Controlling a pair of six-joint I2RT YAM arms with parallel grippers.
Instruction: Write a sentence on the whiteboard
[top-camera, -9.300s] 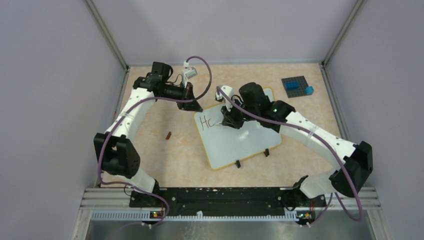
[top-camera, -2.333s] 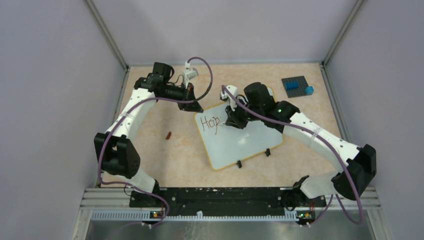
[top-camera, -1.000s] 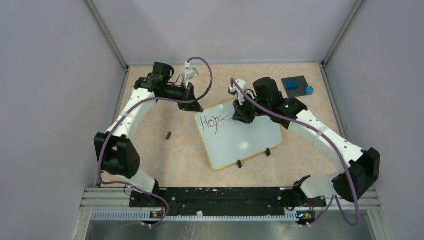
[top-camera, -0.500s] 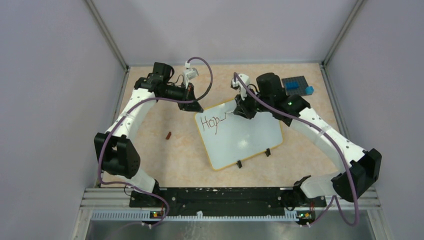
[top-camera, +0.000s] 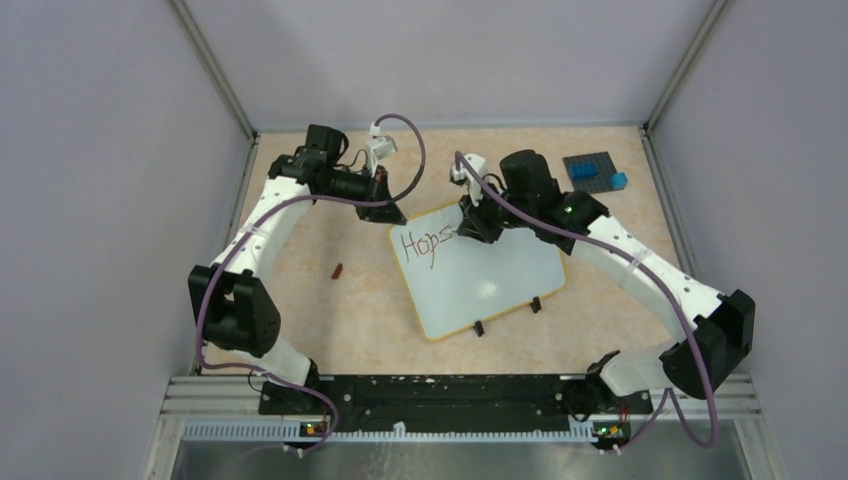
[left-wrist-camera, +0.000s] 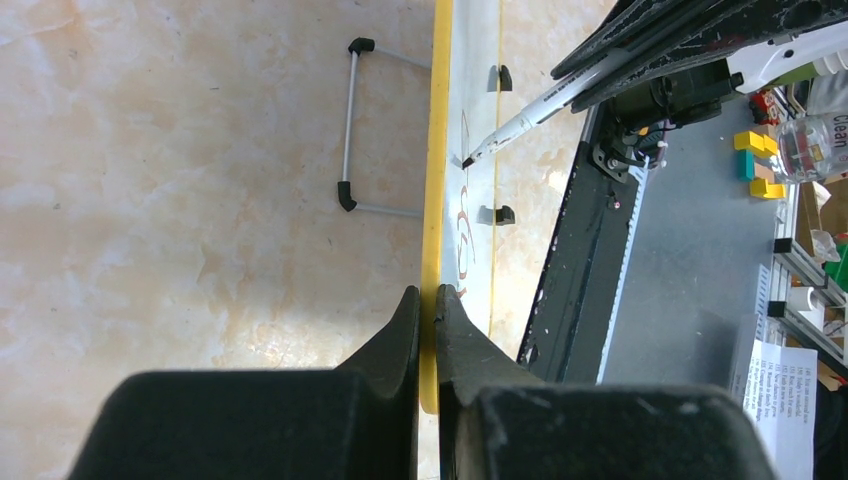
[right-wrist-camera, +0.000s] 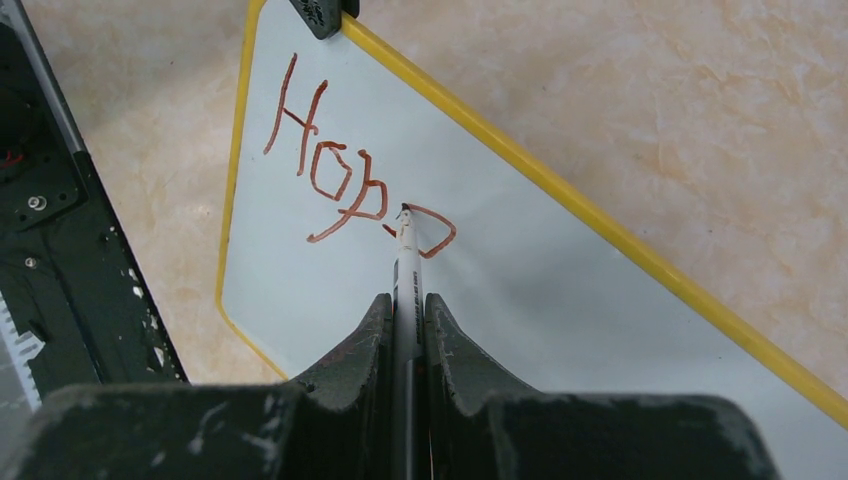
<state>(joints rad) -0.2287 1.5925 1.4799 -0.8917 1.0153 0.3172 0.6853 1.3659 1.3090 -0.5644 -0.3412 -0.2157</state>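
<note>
The whiteboard (top-camera: 490, 275), white with a yellow rim, lies tilted at mid-table. Reddish-brown writing (right-wrist-camera: 335, 175) on it reads "Hop" with a partly drawn fourth letter; it also shows in the top view (top-camera: 425, 245). My left gripper (left-wrist-camera: 427, 295) is shut on the board's yellow rim (left-wrist-camera: 437, 150) at its far left corner (top-camera: 392, 212). My right gripper (right-wrist-camera: 407, 305) is shut on a white marker (right-wrist-camera: 406, 265), its tip touching the board at the fourth letter. The right gripper (top-camera: 472, 226) sits over the board's upper edge.
A small reddish cap (top-camera: 337, 270) lies on the table left of the board. A dark grey studded plate with blue bricks (top-camera: 590, 172) sits at the back right. A wire stand (left-wrist-camera: 352, 130) with black feet shows beside the board. Grey walls enclose the table.
The writing has grown from "H" and part of a letter to "Hop" plus a started fourth letter. My right gripper swung right, then came back left to the fourth letter. The left arm stayed still.
</note>
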